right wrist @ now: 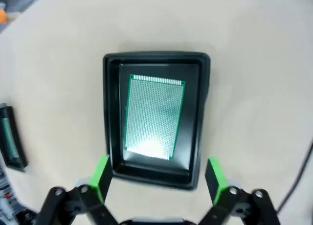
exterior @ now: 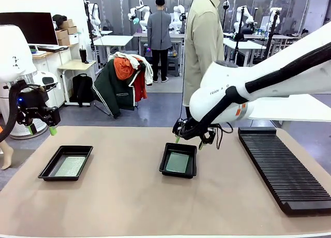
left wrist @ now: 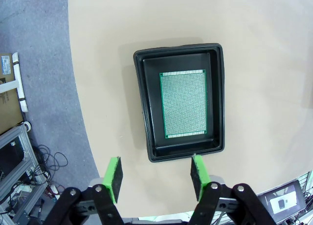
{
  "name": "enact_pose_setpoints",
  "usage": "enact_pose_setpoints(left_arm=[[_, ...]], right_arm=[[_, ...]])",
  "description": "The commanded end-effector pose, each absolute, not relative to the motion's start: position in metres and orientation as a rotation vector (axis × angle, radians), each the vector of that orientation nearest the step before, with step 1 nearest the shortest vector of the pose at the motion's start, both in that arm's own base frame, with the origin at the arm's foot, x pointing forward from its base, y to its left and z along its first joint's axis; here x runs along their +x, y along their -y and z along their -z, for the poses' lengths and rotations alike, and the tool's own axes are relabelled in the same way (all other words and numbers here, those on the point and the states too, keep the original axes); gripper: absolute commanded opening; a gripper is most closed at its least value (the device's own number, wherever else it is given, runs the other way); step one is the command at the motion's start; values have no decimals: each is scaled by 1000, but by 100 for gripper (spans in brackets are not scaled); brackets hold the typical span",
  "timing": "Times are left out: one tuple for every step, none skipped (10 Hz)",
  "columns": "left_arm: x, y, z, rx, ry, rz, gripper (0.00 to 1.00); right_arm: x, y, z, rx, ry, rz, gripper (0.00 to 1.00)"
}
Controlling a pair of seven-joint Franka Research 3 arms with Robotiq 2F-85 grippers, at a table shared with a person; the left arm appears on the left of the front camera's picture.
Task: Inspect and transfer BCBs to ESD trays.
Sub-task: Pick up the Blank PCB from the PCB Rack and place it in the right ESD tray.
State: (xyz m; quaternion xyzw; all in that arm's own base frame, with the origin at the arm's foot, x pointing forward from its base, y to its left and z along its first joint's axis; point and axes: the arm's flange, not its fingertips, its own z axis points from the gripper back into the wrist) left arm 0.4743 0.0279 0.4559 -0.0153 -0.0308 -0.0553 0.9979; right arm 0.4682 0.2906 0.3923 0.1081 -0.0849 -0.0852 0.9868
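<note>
Two black ESD trays lie on the tan table, each with a green BCB flat on its floor. The left tray (exterior: 66, 163) (left wrist: 181, 102) holds one BCB (exterior: 70, 166) (left wrist: 184, 103); my left gripper (exterior: 50, 127) (left wrist: 155, 173) hangs open above and behind it, nothing between its fingers. The middle tray (exterior: 179, 160) (right wrist: 156, 117) holds the other BCB (exterior: 177, 162) (right wrist: 154, 116). Just beyond that tray's far edge, my right gripper (exterior: 189, 140) (right wrist: 159, 176) stands open and empty above the table.
A long black ribbed rack (exterior: 282, 165) lies along the table's right side. A person in a beige shirt (exterior: 203, 46) stands at the far edge behind the middle tray. The left tray's end also appears in the right wrist view (right wrist: 11, 142).
</note>
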Motion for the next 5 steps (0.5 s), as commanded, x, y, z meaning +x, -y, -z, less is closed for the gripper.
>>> enact_pose_setpoints(left_arm=[[474, -28, -454, -32, 67, 109, 75], [474, -28, -454, -32, 67, 109, 75], [474, -28, -454, -32, 67, 109, 75], [474, -28, -454, -32, 67, 109, 75], [474, -28, -454, -32, 67, 109, 75]], right_arm=[[469, -308, -415, 149, 127, 175, 100], [467, -306, -422, 130, 109, 171, 100], [465, -304, -427, 113, 89, 170, 100], [464, -300, -431, 104, 78, 174, 100], [463, -297, -433, 102, 73, 176, 100]])
